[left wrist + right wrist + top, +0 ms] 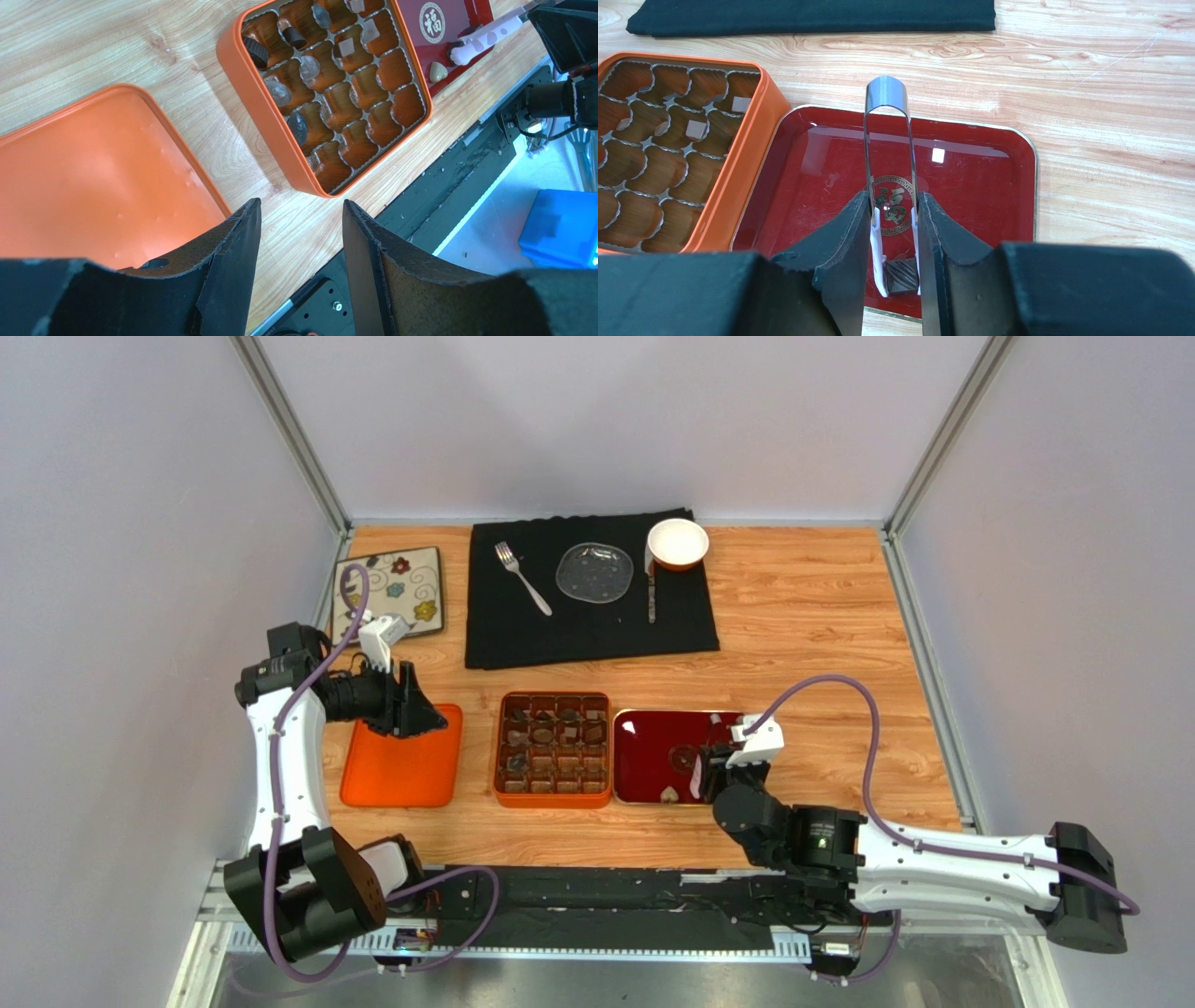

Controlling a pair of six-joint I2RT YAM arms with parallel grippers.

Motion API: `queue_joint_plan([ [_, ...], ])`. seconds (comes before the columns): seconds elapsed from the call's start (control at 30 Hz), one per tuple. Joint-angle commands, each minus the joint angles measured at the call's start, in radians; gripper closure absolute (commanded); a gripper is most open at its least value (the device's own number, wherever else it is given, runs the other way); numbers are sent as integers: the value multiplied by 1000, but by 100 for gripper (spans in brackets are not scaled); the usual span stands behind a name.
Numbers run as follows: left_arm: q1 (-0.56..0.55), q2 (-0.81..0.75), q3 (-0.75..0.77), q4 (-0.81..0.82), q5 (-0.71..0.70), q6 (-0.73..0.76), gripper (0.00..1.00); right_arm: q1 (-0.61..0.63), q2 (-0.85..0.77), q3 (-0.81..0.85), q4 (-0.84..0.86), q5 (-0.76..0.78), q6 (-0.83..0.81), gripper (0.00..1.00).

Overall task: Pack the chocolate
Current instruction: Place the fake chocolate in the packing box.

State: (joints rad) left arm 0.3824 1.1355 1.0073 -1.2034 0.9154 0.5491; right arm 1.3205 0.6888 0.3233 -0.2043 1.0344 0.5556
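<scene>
Right gripper (894,210) squeezes tongs (885,91), tips pinching a square chocolate (901,274) at the red tray's (990,182) near edge. Another piece (438,70) lies loose there. Beyond, orange box (749,161): some cells filled, many bare. Judged about midway.

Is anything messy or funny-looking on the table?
Nothing looks spilled or broken. The only funny bit: the right hand squeezes tongs, and they pinch a square chocolate at the near edge of the red tray, instead of the hand grabbing it itself.
</scene>
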Motion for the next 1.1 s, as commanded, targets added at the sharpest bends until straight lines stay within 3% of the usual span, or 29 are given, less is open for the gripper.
queue_joint_plan([
  [0.0,10,-11,25,-5,28,29,45,-3,-31,16,92,39,-67,80],
  [0.4,12,-14,22,1,30,25,45,-1,104,175,393,-88,-367,84],
  [0.87,10,-13,13,11,43,8,46,-1,693,526,674,-408,-464,84],
  [1.07,10,-19,10,5,53,12,46,-3,807,612,715,-458,-451,83],
])
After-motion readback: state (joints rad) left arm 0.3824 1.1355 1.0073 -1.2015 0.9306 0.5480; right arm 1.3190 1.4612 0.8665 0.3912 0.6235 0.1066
